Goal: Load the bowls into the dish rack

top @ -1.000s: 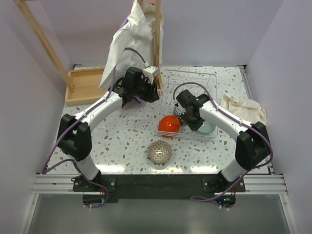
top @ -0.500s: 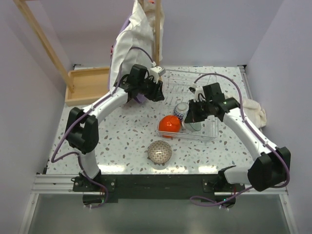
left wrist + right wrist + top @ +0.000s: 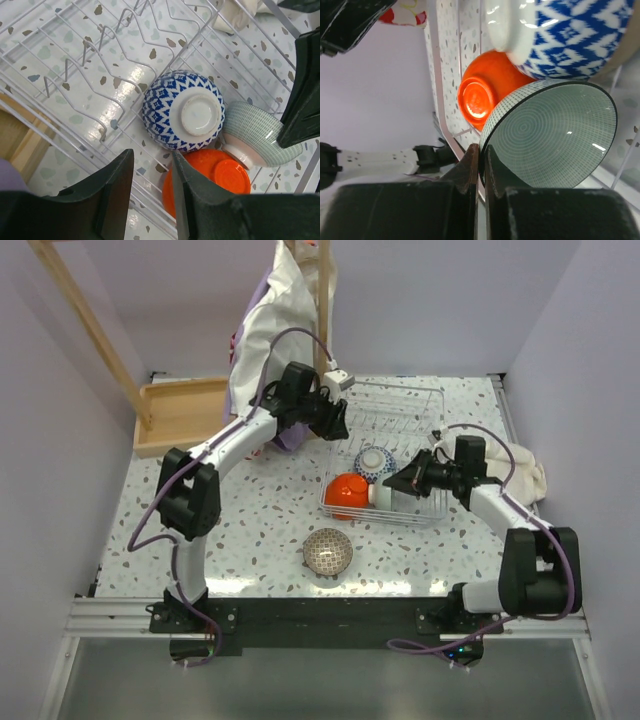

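The white wire dish rack (image 3: 415, 400) holds three bowls close together. A blue-and-white patterned bowl (image 3: 182, 111) lies upside down, with a glossy orange-red bowl (image 3: 210, 175) upside down in front of it. Beside them a pale mint green bowl (image 3: 555, 135) stands on edge, and my right gripper (image 3: 481, 150) is shut on its rim. My left gripper (image 3: 151, 157) hovers above the rack (image 3: 85, 65), open, with nothing between its fingers. A speckled beige bowl (image 3: 328, 551) sits upright on the table in front of the rack.
A wooden tray (image 3: 180, 415) lies at the back left. A white cloth (image 3: 270, 330) hangs from a wooden frame behind the left arm. A crumpled towel (image 3: 505, 458) lies just right of the rack.
My right arm has swung out to the right while gripping the mint green bowl, which now stands on edge. My left gripper has moved right over the rack. The blue-and-white bowl has come into view.
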### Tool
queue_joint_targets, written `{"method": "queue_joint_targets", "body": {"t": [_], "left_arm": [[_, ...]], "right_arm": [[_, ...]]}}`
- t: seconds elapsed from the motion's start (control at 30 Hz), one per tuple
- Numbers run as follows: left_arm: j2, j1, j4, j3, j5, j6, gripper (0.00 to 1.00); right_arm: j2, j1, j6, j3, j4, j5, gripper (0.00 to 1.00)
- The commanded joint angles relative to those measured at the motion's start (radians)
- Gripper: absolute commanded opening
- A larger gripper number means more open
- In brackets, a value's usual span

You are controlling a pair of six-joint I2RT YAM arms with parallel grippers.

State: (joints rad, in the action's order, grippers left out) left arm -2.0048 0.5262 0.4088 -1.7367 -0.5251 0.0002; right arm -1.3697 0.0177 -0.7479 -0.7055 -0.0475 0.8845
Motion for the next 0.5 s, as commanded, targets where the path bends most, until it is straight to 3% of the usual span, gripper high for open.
{"method": "queue_joint_targets", "body": {"t": [0.0, 0.1, 0.23, 0.47], "left_arm": [[-0.044, 0.012, 0.022, -0.110, -0.022, 0.038, 0.41], [-0.072, 0.020, 0.019, -0.149, -0.029, 0.043, 0.41], [-0.094, 0.037, 0.002, -0.181, -0.029, 0.035, 0.41], [-0.069, 0.046, -0.021, -0.162, -0.049, 0.015, 0.41]], "right_arm": [[-0.054, -0.053, -0.113, 0.014, 0.239, 0.097, 0.00], [-0.091, -0.058, -0.024, -0.027, 0.119, 0.094, 0.00], [-0.138, -0.070, 0.154, -0.103, -0.183, 0.035, 0.00], [-0.115, -0.094, 0.360, -0.233, -0.515, -0.154, 0.14]]}}
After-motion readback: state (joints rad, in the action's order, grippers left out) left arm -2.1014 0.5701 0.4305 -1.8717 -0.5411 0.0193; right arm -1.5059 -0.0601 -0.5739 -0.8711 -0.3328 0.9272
